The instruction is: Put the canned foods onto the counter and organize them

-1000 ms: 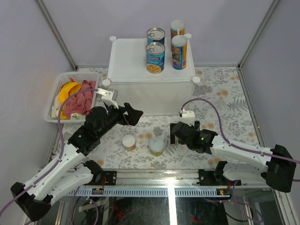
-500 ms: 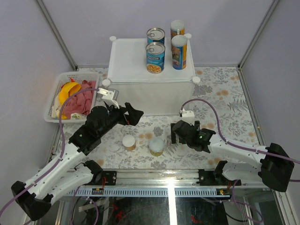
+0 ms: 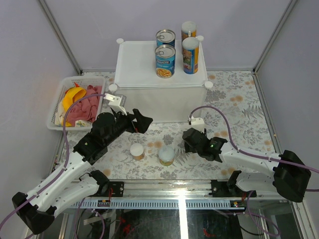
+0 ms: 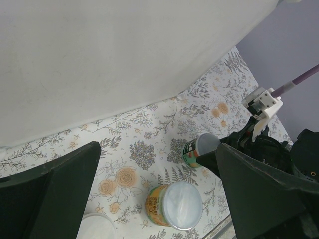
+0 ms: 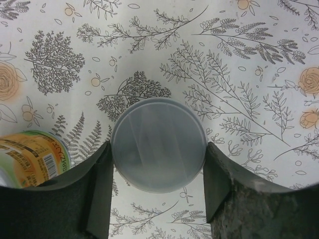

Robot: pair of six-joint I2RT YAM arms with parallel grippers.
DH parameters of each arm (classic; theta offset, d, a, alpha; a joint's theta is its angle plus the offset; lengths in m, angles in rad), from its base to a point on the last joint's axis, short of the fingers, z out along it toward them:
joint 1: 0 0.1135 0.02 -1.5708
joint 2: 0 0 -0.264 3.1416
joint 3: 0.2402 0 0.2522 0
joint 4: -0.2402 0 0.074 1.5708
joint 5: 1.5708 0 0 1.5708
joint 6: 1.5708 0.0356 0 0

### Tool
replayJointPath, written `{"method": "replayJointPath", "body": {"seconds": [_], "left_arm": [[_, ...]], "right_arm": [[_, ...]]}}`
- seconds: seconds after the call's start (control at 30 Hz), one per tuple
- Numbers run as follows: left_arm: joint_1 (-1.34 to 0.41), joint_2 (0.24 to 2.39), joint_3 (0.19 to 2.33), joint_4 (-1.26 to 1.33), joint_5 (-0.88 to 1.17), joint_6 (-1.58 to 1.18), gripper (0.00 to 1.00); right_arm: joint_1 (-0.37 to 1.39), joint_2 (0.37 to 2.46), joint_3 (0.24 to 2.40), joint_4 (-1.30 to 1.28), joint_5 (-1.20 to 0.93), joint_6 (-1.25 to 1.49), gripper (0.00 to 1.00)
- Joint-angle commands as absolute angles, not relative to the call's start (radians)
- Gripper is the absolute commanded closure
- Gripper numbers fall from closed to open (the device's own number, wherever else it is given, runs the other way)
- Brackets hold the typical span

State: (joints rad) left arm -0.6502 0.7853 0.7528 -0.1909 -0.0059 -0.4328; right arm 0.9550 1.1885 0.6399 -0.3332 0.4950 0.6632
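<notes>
This looks like a robotics lab test cell rather than a real kitchen. Plain pale lilac panel walls (image 3: 30,50), joined by slanting grey metal frame posts (image 3: 60,35), box in a small table under a floral-printed white cloth (image 3: 239,104). A slotted aluminium rail (image 3: 164,201) runs along the bottom of the top view. Bolted there are a white-and-black left robot arm (image 3: 65,174) and right robot arm (image 3: 249,160), trailing purple cables (image 3: 212,106). Dim loose wiring (image 3: 129,226), probably electronics, lies below. A large white plastic box with knobbed corners (image 3: 139,64) stands at upper centre.
</notes>
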Motion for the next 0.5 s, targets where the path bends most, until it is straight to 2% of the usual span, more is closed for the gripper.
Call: {"method": "replayJointPath", "body": {"seconds": [0.0,0.47], "left_arm": [[-0.655,0.784,0.752,-0.190,0.013,-0.439,0.00],[-0.655,0.774,0.750,-0.191,-0.015,-0.430,0.00]], "right_arm": [[0.948,1.174,0.640,-0.299,0.501,0.642,0.62],[0.950,1.091,0.775,-0.334,0.489,0.485,0.85]]}}
